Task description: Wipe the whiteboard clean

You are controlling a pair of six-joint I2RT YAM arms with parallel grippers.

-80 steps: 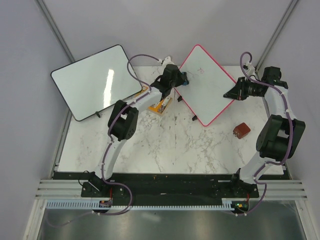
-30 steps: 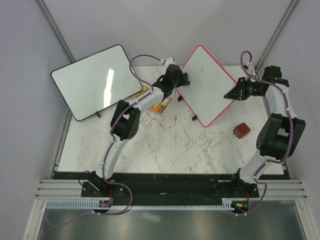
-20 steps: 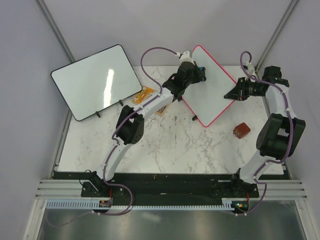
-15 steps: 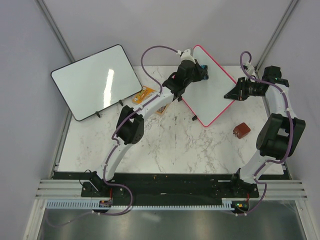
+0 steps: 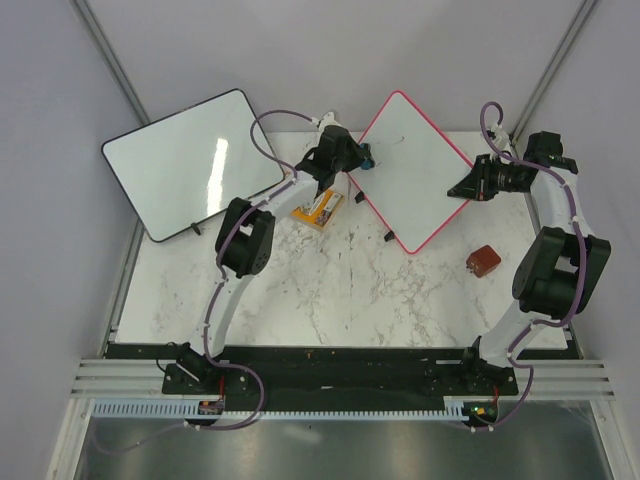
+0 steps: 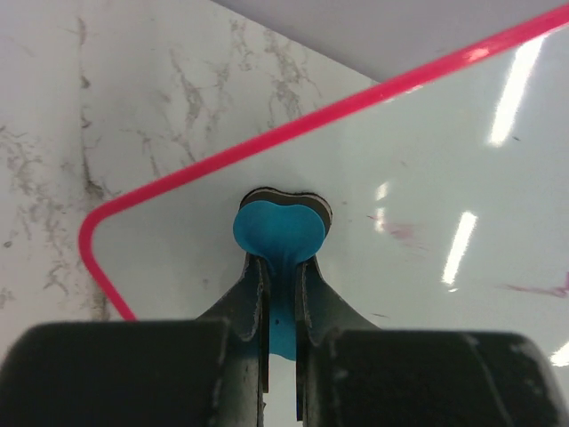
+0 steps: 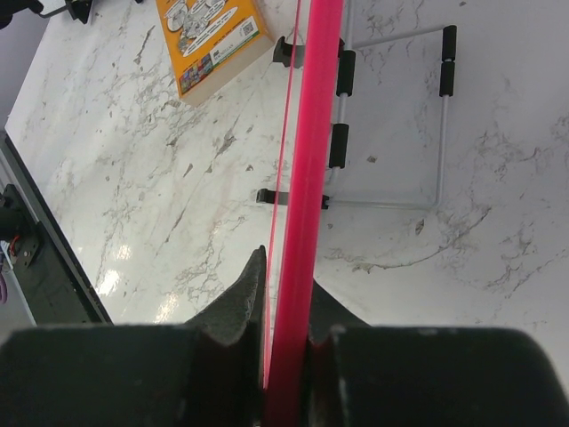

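The left pincer (image 6: 277, 267), closed on a small blue heart-shaped eraser (image 6: 278, 233), presses it to the square white pink-framed whiteboard (image 6: 427, 178), just inside the corner to the left of its fingertips. The right pincer (image 7: 289, 334) clamps the board's edge. Faint red smudges (image 6: 396, 229) to the left pincer's right suggest the wiping is mostly, not fully, done.

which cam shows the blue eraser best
Left wrist: the blue eraser sits mid-frame, pinched in the left gripper on the whiteboard. Top external shows only a blue speck at that gripper; right wrist shows none of it.
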